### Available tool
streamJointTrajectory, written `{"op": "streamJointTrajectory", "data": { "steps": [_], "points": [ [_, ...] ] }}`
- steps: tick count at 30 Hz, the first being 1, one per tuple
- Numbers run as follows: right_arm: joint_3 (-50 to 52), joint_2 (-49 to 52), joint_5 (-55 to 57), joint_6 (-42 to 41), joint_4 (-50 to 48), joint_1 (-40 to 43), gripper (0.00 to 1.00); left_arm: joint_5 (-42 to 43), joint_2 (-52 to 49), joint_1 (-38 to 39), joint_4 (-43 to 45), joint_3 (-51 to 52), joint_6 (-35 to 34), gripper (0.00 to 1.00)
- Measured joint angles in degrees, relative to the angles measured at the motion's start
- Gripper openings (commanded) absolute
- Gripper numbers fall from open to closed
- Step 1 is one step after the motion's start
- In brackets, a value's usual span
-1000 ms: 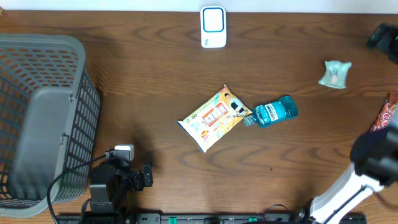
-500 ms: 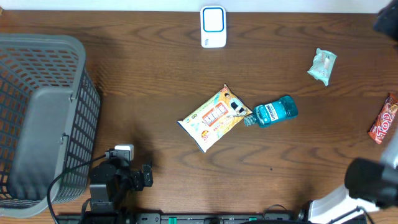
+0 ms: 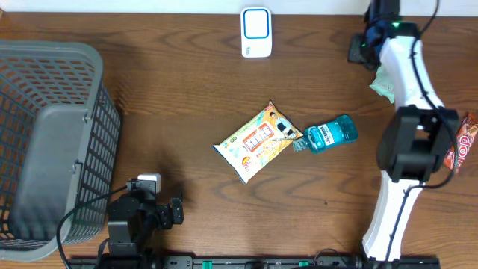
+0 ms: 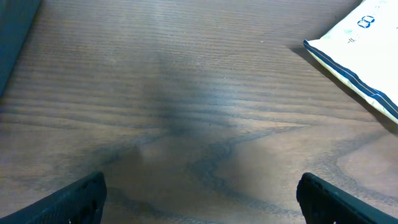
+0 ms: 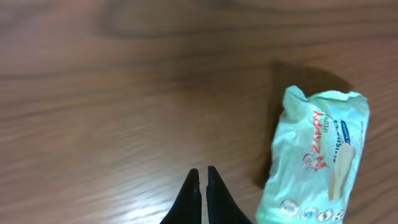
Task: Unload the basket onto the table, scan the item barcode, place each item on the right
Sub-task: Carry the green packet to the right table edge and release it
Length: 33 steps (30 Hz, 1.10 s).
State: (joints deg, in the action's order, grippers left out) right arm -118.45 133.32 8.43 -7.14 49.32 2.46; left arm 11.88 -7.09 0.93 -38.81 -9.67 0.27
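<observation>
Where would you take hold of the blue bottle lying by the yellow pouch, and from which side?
Grip across the middle of the blue bottle, coming from straight above, with the fingers on its two long sides. It lies flat on its side, so the rounded body is the broadest free part. Its cap end is right by the yellow pouch, which probably leaves too little room for fingers there.

**Right arm stretched to the desk's far edge**

The white right arm (image 3: 409, 75) reaches to the far right of the wooden desk (image 3: 187, 90), covering part of a pale green packet (image 3: 383, 81). A white-and-blue scanner (image 3: 255, 32) sits at the far edge. Mid-desk, a blue mouthwash bottle (image 3: 332, 134) touches a yellow snack packet (image 3: 258, 142). A grey basket (image 3: 52, 142) stands left, and a red bar (image 3: 464, 142) lies at the right edge.
</observation>
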Motion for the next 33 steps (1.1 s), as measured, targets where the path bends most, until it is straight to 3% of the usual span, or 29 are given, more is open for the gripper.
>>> {"op": "streamJointTrajectory", "data": {
  "steps": [10,24,29,33],
  "points": [
    [0.02,8.83,10.08,0.09,-0.04,2.51,0.01,0.00,0.02,0.00,0.00,0.00,0.00,0.98],
    [0.02,8.83,29.70,-3.69,5.70,14.88,0.01,0.00,0.00,0.00,0.00,0.00,0.00,0.98],
    [0.02,8.81,30.47,-7.56,7.30,20.50,0.01,0.00,0.02,0.00,0.00,0.00,0.00,0.98],
    [0.04,7.58,23.50,-9.05,8.24,22.51,0.01,0.00,0.02,0.00,0.00,0.00,0.00,0.98]
  ]
}}
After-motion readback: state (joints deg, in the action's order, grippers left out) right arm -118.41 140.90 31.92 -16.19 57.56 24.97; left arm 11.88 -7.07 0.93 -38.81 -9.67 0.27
